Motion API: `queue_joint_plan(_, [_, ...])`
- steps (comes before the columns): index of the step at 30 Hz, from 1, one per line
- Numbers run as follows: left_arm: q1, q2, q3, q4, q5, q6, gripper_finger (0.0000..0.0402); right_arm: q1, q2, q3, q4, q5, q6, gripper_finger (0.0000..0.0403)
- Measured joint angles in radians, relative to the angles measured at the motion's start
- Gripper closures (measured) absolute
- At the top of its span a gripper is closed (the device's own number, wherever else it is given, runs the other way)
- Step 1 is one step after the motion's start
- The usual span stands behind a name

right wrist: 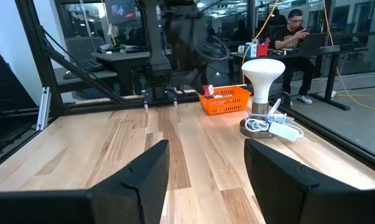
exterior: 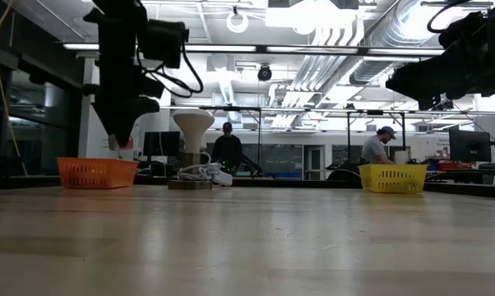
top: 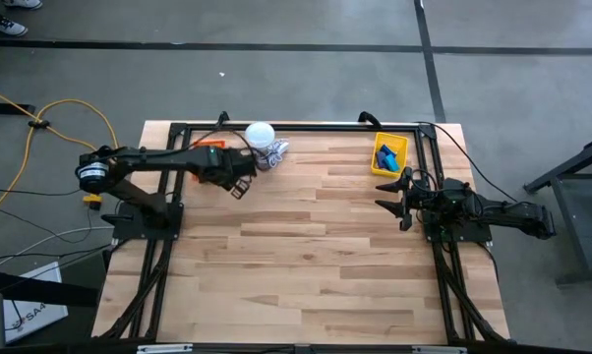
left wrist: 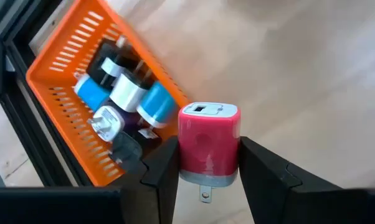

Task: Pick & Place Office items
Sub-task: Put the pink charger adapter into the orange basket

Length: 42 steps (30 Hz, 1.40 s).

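Pink-red plastic wall charger (left wrist: 208, 144), prongs down, sits clamped in the left gripper (left wrist: 208, 163), raised above the wooden desk (top: 316, 246) just beside the orange slotted basket (left wrist: 63, 99), which already holds blue, white and black office items (left wrist: 122, 93). Across the desk, the right gripper (right wrist: 205, 163) waits with fingers spread wide and empty, near the yellow basket (top: 389, 154) carrying blue pieces (top: 387, 154). Sorting looks well advanced; this charger appears to be the piece left to place.
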Motion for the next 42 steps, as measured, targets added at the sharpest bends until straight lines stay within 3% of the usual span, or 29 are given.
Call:
queue_joint_plan(11, [0.203, 0.0, 0.0, 0.023, 0.047, 0.009, 0.0265, 0.0, 0.0, 0.0, 0.0, 0.0, 0.0, 0.0208])
queue_joint_plan(20, [0.302, 0.0, -0.013, 0.023, 0.092, 0.053, 0.0265, 0.0, 0.0, 0.0, 0.0, 0.0, 0.0, 0.0208])
queue_joint_plan(35, [0.345, 0.0, -0.092, 0.101, 0.157, 0.067, 0.0264, 0.0, 0.0, 0.0, 0.0, 0.0, 0.0, 0.0208])
queue_joint_plan(42, [0.345, 0.0, -0.092, 0.1, 0.156, 0.065, 0.0232, 0.0, 0.0, 0.0, 0.0, 0.0, 0.0, 0.0208])
